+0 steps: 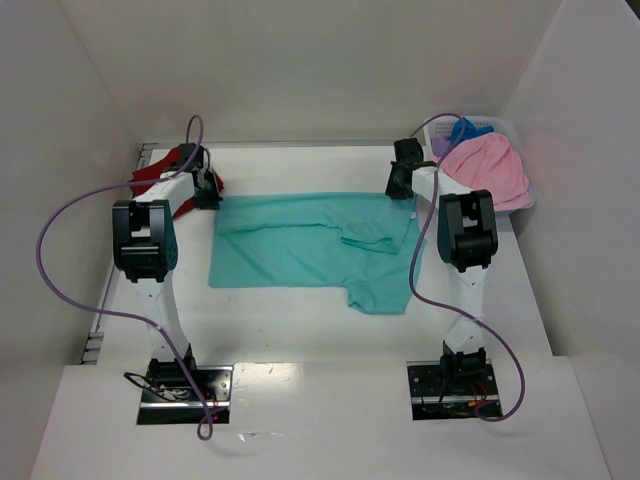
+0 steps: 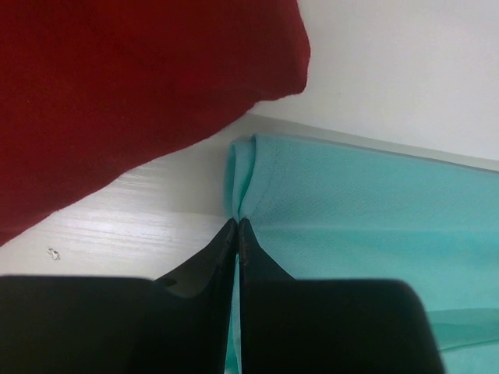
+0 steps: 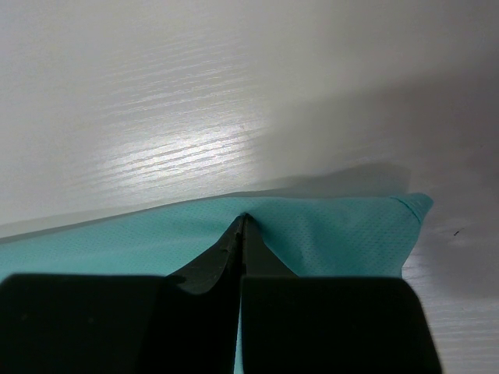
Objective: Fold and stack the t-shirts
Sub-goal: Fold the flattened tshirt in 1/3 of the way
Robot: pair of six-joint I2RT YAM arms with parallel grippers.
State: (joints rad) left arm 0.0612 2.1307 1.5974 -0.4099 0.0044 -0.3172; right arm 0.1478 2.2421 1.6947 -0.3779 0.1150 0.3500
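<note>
Top external view: teal t-shirt [image 1: 300, 245] lies partly folded on the table [image 1: 300, 340]. Left gripper [image 2: 238, 226] jaws pinch its far left corner, just beside the dark red t-shirt [image 2: 117, 93]. Right gripper [image 3: 244, 220] jaws pinch the far edge near its right corner.

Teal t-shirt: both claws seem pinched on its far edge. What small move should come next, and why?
The left claw and right claw are each shut on the far edge of the teal t-shirt, near its corners, and its far side is folded over on top. Likely next: open both claws and let go of that edge, since the fold is already laid down.
</note>
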